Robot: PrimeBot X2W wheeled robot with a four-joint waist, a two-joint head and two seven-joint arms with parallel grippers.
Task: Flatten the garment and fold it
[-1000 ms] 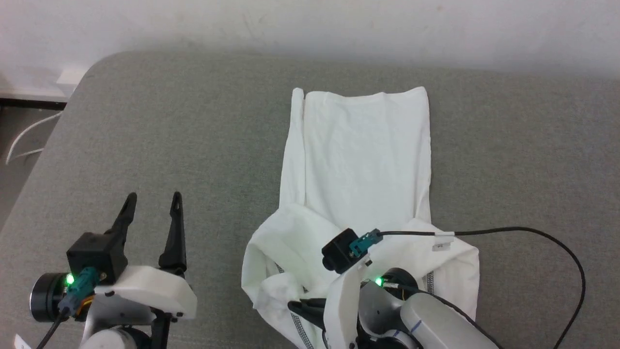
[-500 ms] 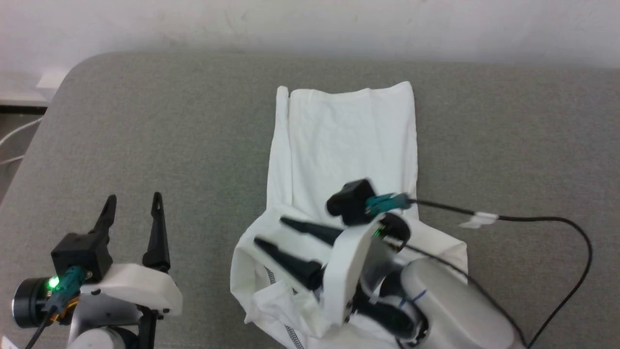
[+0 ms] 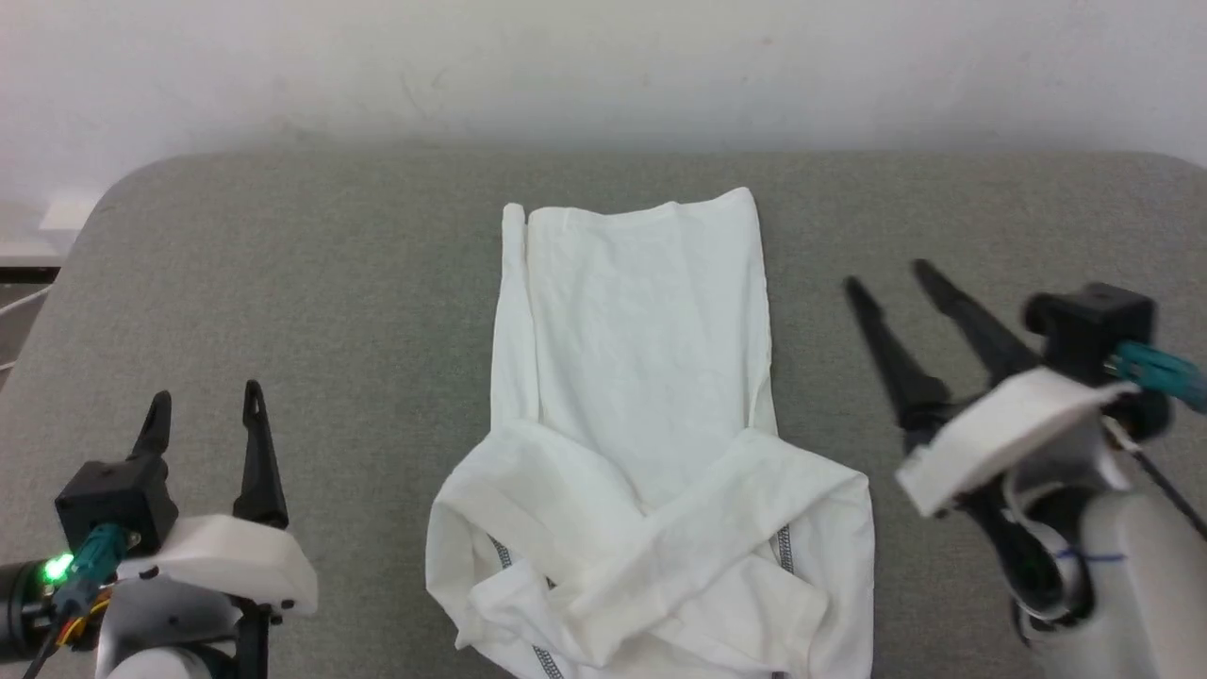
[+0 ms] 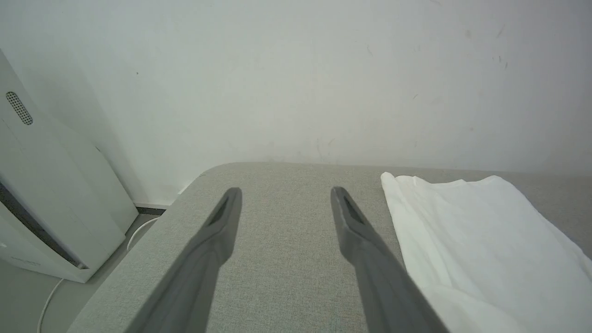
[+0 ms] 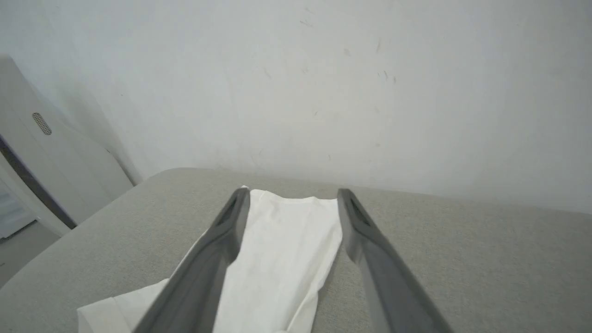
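A: As the left gripper [image 3: 206,391] is held up, aimed straight at the wall [image 3: 603,66], how do its 2 fingers stand?
B: Spread apart and empty, over bare grey cushion [image 3: 330,302]. The cushion's rounded edge lies to their left, with open room ahead.
A: And to their right?
B: 1 white garment [image 3: 641,377] lies flat, reaching farther than those fingertips. Its 2 sleeves [image 3: 660,547] are crossed over the near end.
A: The right gripper [image 3: 884,273]?
B: It's tilted. Its 2 fingers lean left toward the garment, spread wide, pinching nothing and clear of the cloth. Bare cushion lies ahead of them and to their right.
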